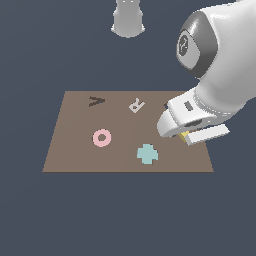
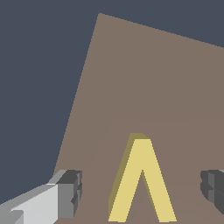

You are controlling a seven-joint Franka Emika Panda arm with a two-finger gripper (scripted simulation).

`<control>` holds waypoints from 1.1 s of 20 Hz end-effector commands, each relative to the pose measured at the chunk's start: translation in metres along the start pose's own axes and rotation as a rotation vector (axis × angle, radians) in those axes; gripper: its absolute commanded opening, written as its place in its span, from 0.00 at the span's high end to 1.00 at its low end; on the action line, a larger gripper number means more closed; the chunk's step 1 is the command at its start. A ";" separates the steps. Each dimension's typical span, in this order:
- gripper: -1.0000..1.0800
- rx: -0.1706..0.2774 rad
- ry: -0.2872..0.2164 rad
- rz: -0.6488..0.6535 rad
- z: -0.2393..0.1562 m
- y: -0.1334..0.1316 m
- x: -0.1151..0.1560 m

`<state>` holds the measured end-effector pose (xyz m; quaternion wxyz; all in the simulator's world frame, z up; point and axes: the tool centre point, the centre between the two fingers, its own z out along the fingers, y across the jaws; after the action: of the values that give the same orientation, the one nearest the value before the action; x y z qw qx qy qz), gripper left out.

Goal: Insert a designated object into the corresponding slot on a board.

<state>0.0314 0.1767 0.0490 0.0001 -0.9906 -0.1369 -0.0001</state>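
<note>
The yellow V-shaped block (image 2: pixel 141 179) lies flat on the brown board (image 2: pixel 144 74). My gripper (image 2: pixel 142 191) is open and straddles it, with one dark-padded finger (image 2: pixel 70 192) on each side and a gap to the block on both. In the exterior view only a sliver of the yellow block (image 1: pixel 183 135) shows under my gripper (image 1: pixel 189 137), near the board's (image 1: pixel 75 155) edge on the exterior view's right. The dark V-shaped slot (image 1: pixel 96 101) is at the board's far corner on the exterior view's left, well away from the gripper.
A white R-shaped block (image 1: pixel 136 105), a pink ring (image 1: pixel 101 137) and a teal cross (image 1: pixel 147 154) sit on the board. The arm's grey base (image 1: pixel 128 20) stands beyond the board's far edge. My arm hides the board's far right part.
</note>
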 end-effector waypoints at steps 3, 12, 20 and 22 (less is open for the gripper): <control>0.04 0.000 -0.001 0.000 0.009 0.000 0.000; 1.00 0.000 0.000 0.001 0.019 0.001 -0.001; 1.00 0.000 0.000 0.000 0.018 0.000 0.000; 1.00 0.000 0.000 0.001 0.015 0.001 0.000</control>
<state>0.0307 0.1765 0.0318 0.0001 -0.9906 -0.1368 0.0005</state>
